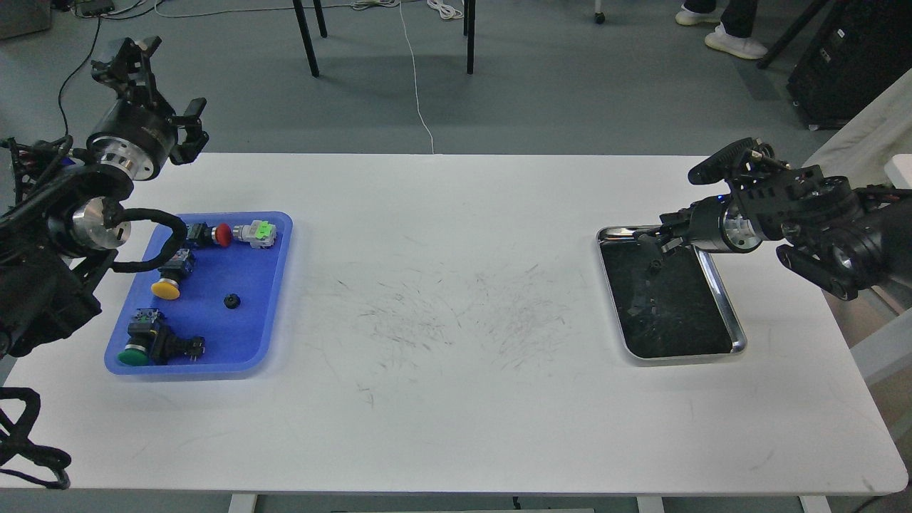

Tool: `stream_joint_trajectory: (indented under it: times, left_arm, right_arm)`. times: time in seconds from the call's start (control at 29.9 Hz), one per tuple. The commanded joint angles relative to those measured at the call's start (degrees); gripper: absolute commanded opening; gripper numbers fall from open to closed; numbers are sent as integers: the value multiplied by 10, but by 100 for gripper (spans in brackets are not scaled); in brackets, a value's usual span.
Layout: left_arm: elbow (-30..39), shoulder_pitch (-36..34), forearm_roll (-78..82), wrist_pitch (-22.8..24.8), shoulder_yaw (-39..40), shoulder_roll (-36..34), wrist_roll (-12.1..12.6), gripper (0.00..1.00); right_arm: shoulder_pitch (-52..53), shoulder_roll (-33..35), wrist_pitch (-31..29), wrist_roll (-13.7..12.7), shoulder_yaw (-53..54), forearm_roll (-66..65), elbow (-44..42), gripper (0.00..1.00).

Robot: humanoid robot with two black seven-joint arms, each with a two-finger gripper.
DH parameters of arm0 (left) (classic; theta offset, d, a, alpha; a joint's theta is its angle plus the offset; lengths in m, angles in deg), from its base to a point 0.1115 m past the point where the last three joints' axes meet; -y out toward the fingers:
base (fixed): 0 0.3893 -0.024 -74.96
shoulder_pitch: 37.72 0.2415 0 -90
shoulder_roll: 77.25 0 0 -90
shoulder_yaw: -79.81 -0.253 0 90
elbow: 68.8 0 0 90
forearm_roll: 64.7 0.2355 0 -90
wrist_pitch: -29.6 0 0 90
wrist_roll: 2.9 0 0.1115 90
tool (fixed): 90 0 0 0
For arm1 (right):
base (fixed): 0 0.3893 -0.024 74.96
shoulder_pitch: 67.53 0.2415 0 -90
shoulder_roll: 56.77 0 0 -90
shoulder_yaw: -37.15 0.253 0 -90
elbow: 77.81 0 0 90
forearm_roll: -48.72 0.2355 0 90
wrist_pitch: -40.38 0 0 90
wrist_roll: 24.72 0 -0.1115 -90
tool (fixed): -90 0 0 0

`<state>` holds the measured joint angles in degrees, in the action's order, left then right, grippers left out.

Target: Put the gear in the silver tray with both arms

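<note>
On the white table (456,299), right gripper (650,241) over the silver tray (737,335); grip unclear.

Head view, looking down, table (456,214) filling frame

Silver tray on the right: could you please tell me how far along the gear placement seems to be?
Done: hard to confirm. A small dark piece lies on the shiny rectangular metal tray under the right gripper; it is possibly a gear. In hand: nothing visible; the left gripper hangs raised beyond the blue plastic tray. Left: one small black gear sits in the blue tray.
</note>
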<state>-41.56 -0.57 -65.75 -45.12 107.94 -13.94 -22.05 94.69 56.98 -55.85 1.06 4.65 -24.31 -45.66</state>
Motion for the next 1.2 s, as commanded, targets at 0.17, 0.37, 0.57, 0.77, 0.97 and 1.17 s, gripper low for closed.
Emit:
stream_joint_trajectory:
  times: [0.17, 0.37, 0.57, 0.77, 0.97, 1.17]
  left_arm:
    - [87, 28, -16, -29, -6, -63, 58, 98]
    - [97, 41, -17, -54, 0, -78, 63, 98]
    - [105, 71, -61, -41, 64, -81, 64, 98]
    - [127, 101, -76, -38, 137, -53, 64, 98]
    - [128, 136, -75, -60, 187, -36, 62, 98]
    - [140, 153, -78, -67, 204, -31, 78, 98]
  right_arm:
    - [3, 89, 0, -2, 163, 1, 8, 76]
    - [-12, 111, 1, -2, 182, 3, 11, 76]
    - [-15, 113, 1, -5, 218, 125, 10, 80]
    - [-15, 113, 3, -6, 260, 280, 7, 84]
    - [-22, 140, 5, -6, 330, 422, 8, 89]
    - [-61, 147, 8, -6, 414, 566, 7, 93]
